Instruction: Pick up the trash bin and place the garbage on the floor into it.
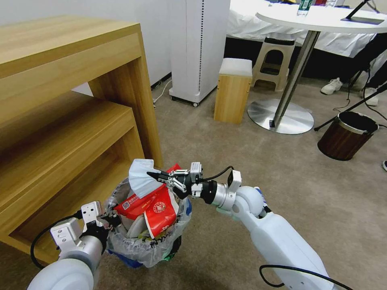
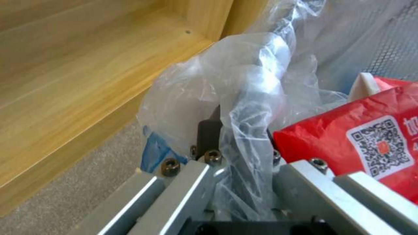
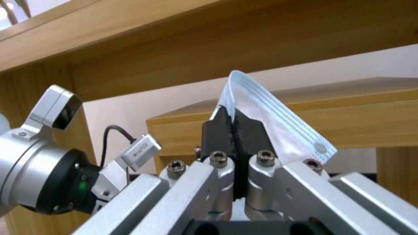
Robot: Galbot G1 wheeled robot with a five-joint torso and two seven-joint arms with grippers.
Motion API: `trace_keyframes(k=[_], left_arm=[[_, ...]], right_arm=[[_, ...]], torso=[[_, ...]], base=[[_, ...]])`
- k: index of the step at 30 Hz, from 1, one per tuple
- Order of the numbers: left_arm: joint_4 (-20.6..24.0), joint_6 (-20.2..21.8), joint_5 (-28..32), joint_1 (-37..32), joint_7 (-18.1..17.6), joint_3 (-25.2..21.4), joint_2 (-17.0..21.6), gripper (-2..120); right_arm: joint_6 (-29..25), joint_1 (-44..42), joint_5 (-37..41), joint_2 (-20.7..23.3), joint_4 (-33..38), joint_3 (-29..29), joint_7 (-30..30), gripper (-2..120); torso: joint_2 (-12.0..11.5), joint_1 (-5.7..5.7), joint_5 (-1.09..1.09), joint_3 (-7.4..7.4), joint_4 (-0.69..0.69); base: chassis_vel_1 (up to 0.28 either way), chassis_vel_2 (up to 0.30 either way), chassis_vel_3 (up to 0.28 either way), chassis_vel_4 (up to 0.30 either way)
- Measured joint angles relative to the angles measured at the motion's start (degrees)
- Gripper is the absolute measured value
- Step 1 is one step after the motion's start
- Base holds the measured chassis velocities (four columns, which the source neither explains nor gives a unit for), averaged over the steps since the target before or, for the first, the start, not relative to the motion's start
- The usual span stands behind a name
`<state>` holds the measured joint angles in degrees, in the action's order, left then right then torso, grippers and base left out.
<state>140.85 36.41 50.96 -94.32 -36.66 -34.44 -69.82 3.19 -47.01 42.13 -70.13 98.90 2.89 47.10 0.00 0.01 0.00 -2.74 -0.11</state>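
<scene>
One trash bin (image 1: 147, 241) hangs just above the floor (image 1: 250, 161) beside the lower corner of the wooden shelf unit (image 1: 60, 133), and you can see it crammed with red wrappers (image 1: 159, 209) inside its crinkly plastic bag (image 2: 244, 98). Your left gripper (image 1: 109, 220) is clamped on the bin's near-left rim, jaws pinching rim and bag together. Your right gripper (image 1: 155, 176) hovers over the bin's top, jaws closed tight on a pale blue face mask (image 1: 139, 177) that droops toward the wrappers; the brown wood-grain bin (image 1: 346, 135) stands well apart.
</scene>
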Motion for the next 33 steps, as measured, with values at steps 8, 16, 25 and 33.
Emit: trace_keyframes(k=[8,16,25,33], left_arm=[[0.3,0.1,-0.2,-0.3,0.0,-0.2,-0.3,0],[0.3,0.1,-0.6,-0.4,0.1,-0.1,-0.7,0],[-0.6,0.1,0.1,0.3,0.3,-2.1,0.1,0],[-3.3,-0.2,0.5,1.6,-1.2,-3.4,0.7,0]], right_arm=[[0.5,-0.4,-1.5,0.1,-0.1,1.0,0.2,19],[2.6,-1.2,-2.6,1.1,1.3,1.5,-3.3,47],[1.8,-1.9,3.2,3.2,6.0,-3.8,-6.8,79],[2.6,-5.6,2.1,5.8,9.4,-12.9,-23.4,100]], torso=[[0.0,0.0,0.0,0.0,0.0],[0.0,0.0,0.0,0.0,0.0],[0.0,0.0,0.0,0.0,0.0],[0.0,0.0,0.0,0.0,0.0]], base=[[0.0,0.0,0.0,0.0],[0.0,0.0,0.0,0.0],[0.0,0.0,0.0,0.0],[0.0,0.0,0.0,0.0]])
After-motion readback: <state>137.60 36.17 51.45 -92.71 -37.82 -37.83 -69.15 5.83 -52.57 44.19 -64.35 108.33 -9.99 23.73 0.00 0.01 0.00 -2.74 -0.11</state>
